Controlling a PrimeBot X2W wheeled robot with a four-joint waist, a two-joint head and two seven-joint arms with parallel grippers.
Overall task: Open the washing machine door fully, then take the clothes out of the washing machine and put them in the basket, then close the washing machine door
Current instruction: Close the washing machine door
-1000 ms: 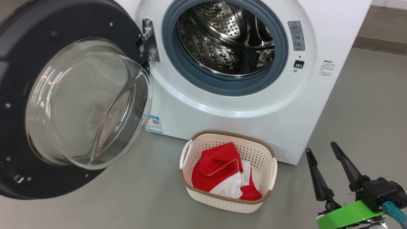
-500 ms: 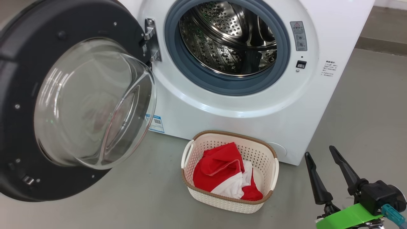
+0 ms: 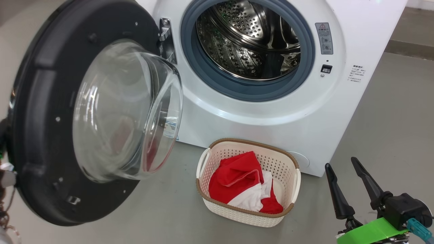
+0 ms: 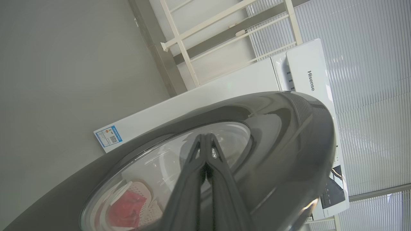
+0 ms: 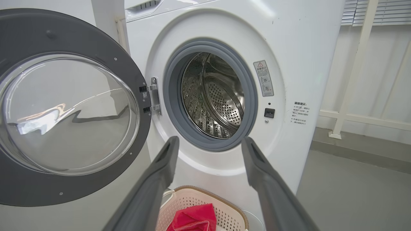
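Open washing machine door (image 3: 37, 135), left gripper (image 4: 205, 138) fingers pressed together, empty, at its outer face, right gripper (image 3: 340, 162) spread apart, empty, clothes (image 3: 237, 179) in basket (image 3: 251, 142) before washing machine (image 3: 257, 112).

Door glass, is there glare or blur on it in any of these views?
Head view: door rim slightly soft, glass streaked with pale highlights. Left wrist view: glossy rim carries a broad sheen, left gripper close and blurred. Right wrist view: sharp, with a bright wavy reflection across the glass.
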